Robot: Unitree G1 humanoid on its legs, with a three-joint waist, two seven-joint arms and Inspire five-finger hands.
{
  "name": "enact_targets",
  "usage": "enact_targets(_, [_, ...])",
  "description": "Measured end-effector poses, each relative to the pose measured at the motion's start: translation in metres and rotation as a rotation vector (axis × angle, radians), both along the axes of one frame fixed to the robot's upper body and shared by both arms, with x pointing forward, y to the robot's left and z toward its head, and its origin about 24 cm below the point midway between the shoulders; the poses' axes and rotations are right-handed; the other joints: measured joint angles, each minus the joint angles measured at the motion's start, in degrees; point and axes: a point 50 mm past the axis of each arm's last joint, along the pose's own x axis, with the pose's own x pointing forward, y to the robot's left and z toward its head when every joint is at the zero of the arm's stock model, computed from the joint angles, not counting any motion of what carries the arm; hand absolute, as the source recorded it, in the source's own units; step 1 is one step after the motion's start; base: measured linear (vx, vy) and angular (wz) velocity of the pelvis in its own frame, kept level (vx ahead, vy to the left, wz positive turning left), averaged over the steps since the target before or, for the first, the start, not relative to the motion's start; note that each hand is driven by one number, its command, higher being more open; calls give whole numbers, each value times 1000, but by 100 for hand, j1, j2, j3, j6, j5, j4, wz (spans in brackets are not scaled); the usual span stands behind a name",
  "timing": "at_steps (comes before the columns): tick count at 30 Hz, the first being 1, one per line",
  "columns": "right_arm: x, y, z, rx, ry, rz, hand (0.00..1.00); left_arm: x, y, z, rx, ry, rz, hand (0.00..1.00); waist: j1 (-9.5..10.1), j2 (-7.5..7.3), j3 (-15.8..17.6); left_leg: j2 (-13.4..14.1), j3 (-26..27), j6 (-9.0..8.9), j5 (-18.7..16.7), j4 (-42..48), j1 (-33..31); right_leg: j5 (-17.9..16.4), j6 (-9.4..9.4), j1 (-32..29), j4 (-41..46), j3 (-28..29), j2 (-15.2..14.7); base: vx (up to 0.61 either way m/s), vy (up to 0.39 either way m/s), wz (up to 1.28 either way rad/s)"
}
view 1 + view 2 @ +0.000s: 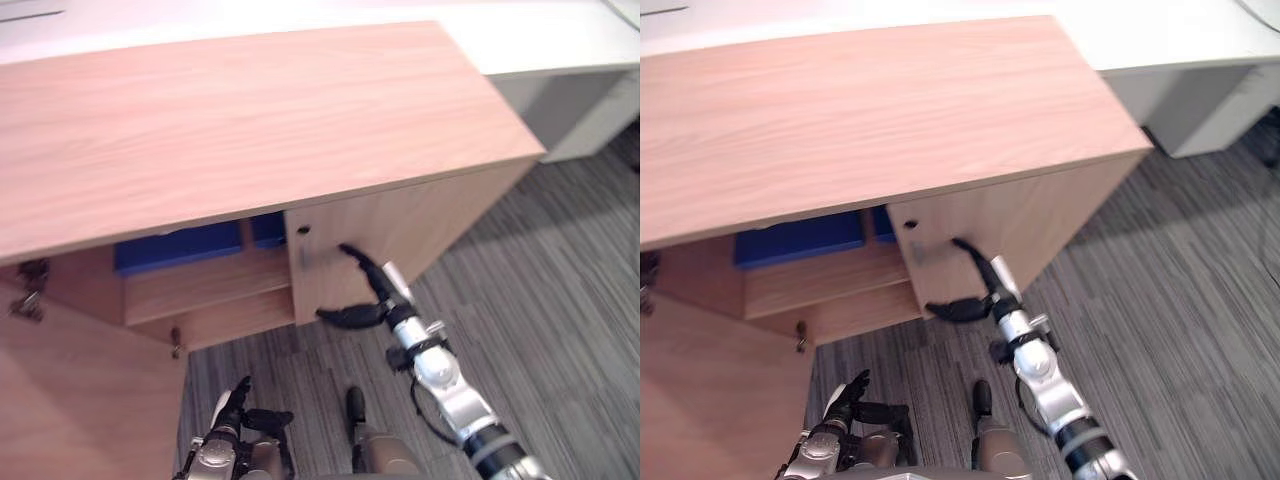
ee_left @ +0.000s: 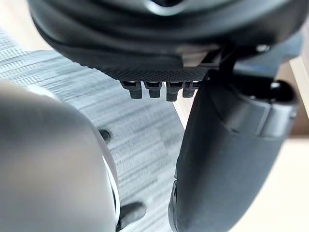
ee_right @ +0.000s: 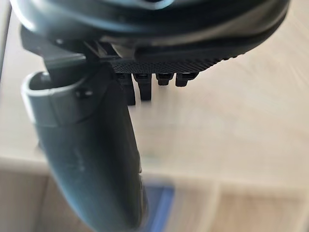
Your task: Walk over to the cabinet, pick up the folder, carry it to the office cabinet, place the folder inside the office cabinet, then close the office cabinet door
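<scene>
While the blue folder (image 1: 180,248) lies on the shelf inside the office cabinet (image 1: 250,120), the right hand (image 1: 383,303) moves open in front of the right door (image 1: 420,235) and the left hand (image 1: 238,405) hangs relaxed, so the left door (image 1: 80,400), standing wide, still has to be closed.

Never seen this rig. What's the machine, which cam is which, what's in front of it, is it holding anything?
It is a two-legged humanoid robot with two arms and dark fingered hands. The two wide pictures come from a stereo camera on its head, looking down. The two close ones come from a camera on each wrist, looking along that hand. Before it stands a wooden cabinet, its left door standing open and its right door shut or nearly so. A blue folder lies on the shelf inside. The right hand reaches, open, toward the right door. The left hand hangs low, open. Neither holds anything.
</scene>
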Motion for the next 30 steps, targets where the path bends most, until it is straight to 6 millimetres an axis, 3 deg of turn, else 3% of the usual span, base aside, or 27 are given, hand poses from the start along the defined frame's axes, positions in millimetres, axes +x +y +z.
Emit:
enact_targets(2, [5, -20, -5, -4, 29, -100, 100, -1, 4, 0, 1, -3, 28, 100, 36, 37, 21, -150, -323, -50, 178, -220, -43, -101, 17, 3, 75, -294, -105, -103, 33, 79])
enact_targets(6, [1, -33, -21, 32, 90, -211, 100, -6, 9, 0, -21, -10, 112, 100, 249, 177, 39, -295, -864, -103, 586, -742, 39, -351, 14, 107, 118, -778, -193, -60, -1, 75])
enact_targets(9, [-7, -29, -37, 60, 158, -217, 100, -16, 16, -1, -26, -5, 174, 100, 342, 240, 59, -355, -1277, -132, 903, -1171, 129, -428, 1, 241, 105, -1188, -188, -8, -26, 76])
enact_targets(14, [-43, -11, -83, 92, 365, -169, 100, -28, 32, 4, -79, -66, 379, 100, 699, 256, 55, -365, -2068, -179, 1234, -1686, 421, -652, 26, 696, 118, -2047, -146, 59, -57, 87])
enact_targets(18, [-62, 17, -111, 74, 521, -50, 100, -12, 60, 30, -84, -252, 521, 100, 1118, 292, 60, -445, -2782, -165, 1346, -1719, 388, -857, -32, 977, 181, -2780, -136, 72, -50, 94])
enact_targets(20, [-61, 27, -113, 71, 540, -17, 100, -6, 74, 43, -60, -337, 556, 100, 1240, 308, 61, -491, -3021, -173, 1367, -1719, 358, -960, -50, 1042, 250, -2985, -151, 60, -16, 73])
enact_targets(26, [-45, 27, -104, 58, 499, -16, 100, 14, 121, 95, 62, -565, 565, 100, 1402, 316, 66, -571, -3484, -199, 1425, -1718, 253, -1097, -22, 1137, 298, -3327, -184, 6, -1, 45])
enact_targets(30, [-48, 21, -105, 47, 506, -24, 100, 34, 147, 141, 173, -717, 472, 100, 1408, 309, 71, -584, -3664, -230, 1445, -1749, 219, -1228, -40, 1150, 400, -3438, -191, -56, -8, 22])
